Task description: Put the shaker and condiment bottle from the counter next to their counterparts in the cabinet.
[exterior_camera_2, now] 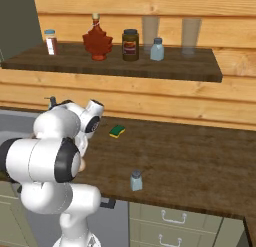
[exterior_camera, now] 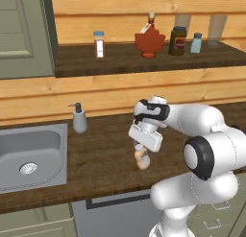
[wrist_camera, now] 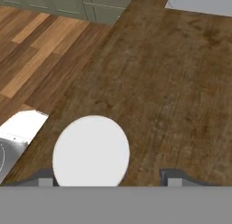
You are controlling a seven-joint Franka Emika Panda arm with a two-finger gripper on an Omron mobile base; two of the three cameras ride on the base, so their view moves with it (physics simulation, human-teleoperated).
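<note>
The condiment bottle (exterior_camera: 142, 160) stands on the counter (exterior_camera: 105, 154) in front of the sink side. Its round whitish cap (wrist_camera: 91, 150) lies between my fingertips in the hand view. My gripper (exterior_camera: 141, 152) (wrist_camera: 108, 177) points straight down over it, jaws open. The left fingertip (wrist_camera: 44, 178) is close against the cap, and a gap shows before the right fingertip (wrist_camera: 173, 176). The shaker (exterior_camera_2: 136, 181) stands alone near the counter's front edge. On the cabinet (exterior_camera: 96, 63) shelf stand their counterparts, the red maple-leaf bottle (exterior_camera: 150, 39) and a pale shaker (exterior_camera: 196, 42).
A dark brown jar (exterior_camera: 178, 41) sits between the counterparts, and a clear jar (exterior_camera: 99, 44) stands further left on the shelf. A soap dispenser (exterior_camera: 79, 118) stands beside the steel sink (exterior_camera: 29, 154). A green-yellow sponge (exterior_camera_2: 117, 131) lies near the wall.
</note>
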